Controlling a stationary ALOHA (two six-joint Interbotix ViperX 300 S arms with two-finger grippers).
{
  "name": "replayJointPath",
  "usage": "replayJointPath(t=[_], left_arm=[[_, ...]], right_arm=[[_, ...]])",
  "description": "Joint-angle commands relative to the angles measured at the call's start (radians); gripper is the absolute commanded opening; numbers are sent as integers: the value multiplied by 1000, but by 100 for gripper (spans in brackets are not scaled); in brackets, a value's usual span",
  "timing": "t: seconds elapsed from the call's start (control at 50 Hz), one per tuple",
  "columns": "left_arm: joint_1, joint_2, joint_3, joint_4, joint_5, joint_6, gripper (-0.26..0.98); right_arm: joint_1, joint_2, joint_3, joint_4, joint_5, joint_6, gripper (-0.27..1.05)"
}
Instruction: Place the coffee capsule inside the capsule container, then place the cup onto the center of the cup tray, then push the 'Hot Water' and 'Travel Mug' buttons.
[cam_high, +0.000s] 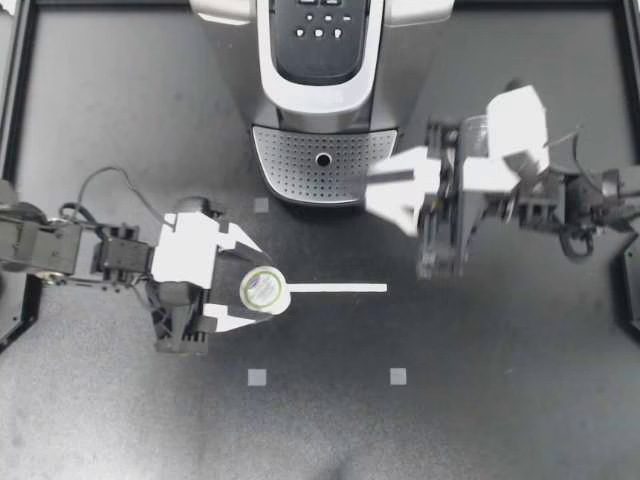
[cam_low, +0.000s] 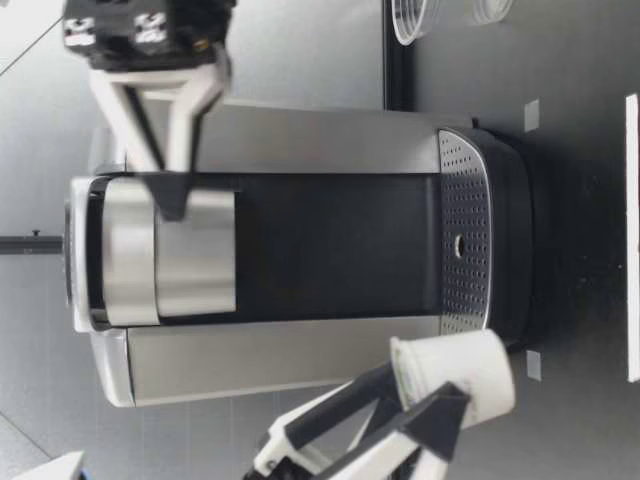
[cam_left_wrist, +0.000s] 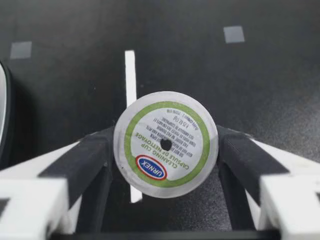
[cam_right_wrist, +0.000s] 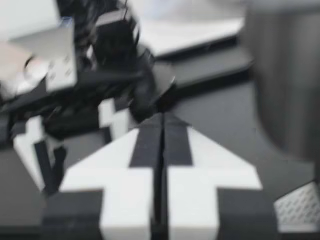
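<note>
top view: left tool (cam_high: 266, 288) clamps coffee capsule (cam_high: 261, 288); right tool (cam_high: 375, 187) closed, empty

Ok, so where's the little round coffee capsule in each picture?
Top view: capsule between my left arm's jaws, at the end of the white tape line.
Low view: in the jaws, nearer the camera than the coffee machine.
Left wrist view: gripped between the jaws, over the tape line.
Right wrist view: I cannot make it out.
Shared landmark: the white tape line.
</note>
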Motion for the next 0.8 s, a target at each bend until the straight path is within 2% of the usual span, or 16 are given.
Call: replayJointPath(t=[0.0, 0.36, 0.78], left_arm=[[3, -25, -9, 0, -11, 0, 52], [3, -26, -9, 0, -11, 0, 52], [3, -23, -9, -2, -9, 2, 52]], right_arm=[[-28, -21, -15, 5, -32, -3, 8], [-92, -23, -35, 8, -52, -6, 8], [-109, -67, -67, 8, -135, -15, 8]])
